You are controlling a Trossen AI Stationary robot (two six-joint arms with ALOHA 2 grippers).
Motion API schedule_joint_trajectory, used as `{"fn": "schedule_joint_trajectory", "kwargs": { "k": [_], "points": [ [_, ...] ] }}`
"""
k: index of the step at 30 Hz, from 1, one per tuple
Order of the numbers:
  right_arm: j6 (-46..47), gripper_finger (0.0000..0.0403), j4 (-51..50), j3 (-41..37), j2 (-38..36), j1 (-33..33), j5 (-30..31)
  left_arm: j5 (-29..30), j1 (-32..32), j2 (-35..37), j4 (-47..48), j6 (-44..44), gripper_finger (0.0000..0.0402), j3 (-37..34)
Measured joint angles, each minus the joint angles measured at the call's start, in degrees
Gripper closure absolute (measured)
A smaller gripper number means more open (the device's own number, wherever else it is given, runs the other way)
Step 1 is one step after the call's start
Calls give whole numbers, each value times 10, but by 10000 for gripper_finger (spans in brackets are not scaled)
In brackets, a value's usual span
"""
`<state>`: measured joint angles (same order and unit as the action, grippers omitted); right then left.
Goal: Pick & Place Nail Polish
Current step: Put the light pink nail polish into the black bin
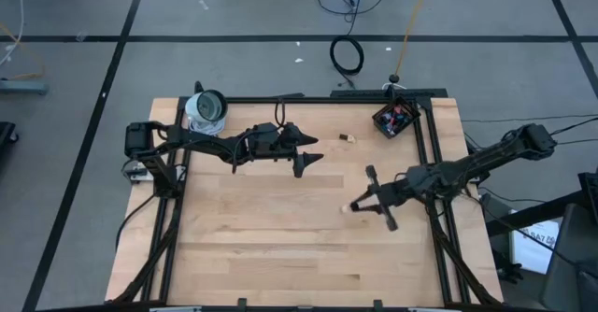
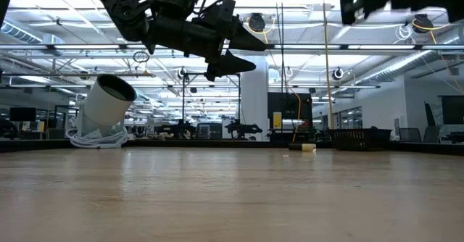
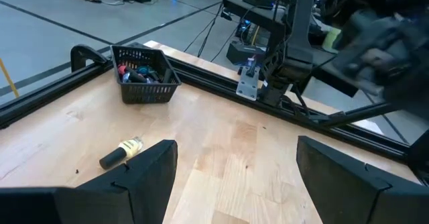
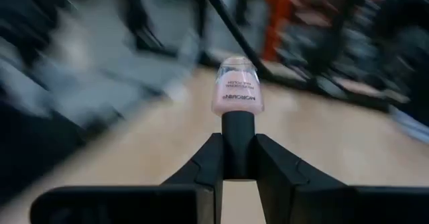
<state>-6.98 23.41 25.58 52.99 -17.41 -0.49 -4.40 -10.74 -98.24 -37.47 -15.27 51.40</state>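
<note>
A pale pink nail polish bottle (image 4: 238, 86) with a dark cap sticks out ahead of my right gripper (image 4: 238, 143), which is shut on it over the table's right middle (image 1: 363, 203). A second nail polish bottle (image 3: 122, 153), pale with a dark cap, lies on its side on the wood (image 1: 348, 138). A small black basket (image 1: 394, 118) at the far right corner holds several coloured bottles (image 3: 137, 73). My left gripper (image 3: 234, 177) hangs open above the table's middle (image 1: 308, 158), short of the lying bottle and touching nothing. My right gripper pinches the pink bottle's dark cap (image 4: 238, 133) between its two fingers. The fingers lie level and along the bottle, reaching from the table's right side. The glass body points straight out past the fingertips, clear of the table.
A white cylinder (image 1: 206, 109) lies tilted on a coil of cable at the far left corner (image 2: 105, 108). Black rails (image 1: 430, 144) frame the far edge and both sides of the table. Bare wood (image 1: 280, 247) spreads across the near half.
</note>
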Motion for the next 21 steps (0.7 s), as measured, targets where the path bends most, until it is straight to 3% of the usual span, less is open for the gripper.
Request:
{"fn": "schedule_joint_trajectory", "kwargs": {
  "k": [5,8,11,17,21],
  "points": [
    [85,354,200,-27,-8,-7,-231,0,0,0,0,0,107,0],
    [120,354,364,-54,-9,-21,-308,0,0,0,0,-1,107,0],
    [116,354,438,-78,-11,-31,-328,0,0,0,0,0,107,0],
    [107,354,441,-91,-11,-33,-281,0,0,0,0,-1,107,0],
    [106,354,441,-91,-11,-33,-282,0,0,0,0,-1,107,0]
  ]
}}
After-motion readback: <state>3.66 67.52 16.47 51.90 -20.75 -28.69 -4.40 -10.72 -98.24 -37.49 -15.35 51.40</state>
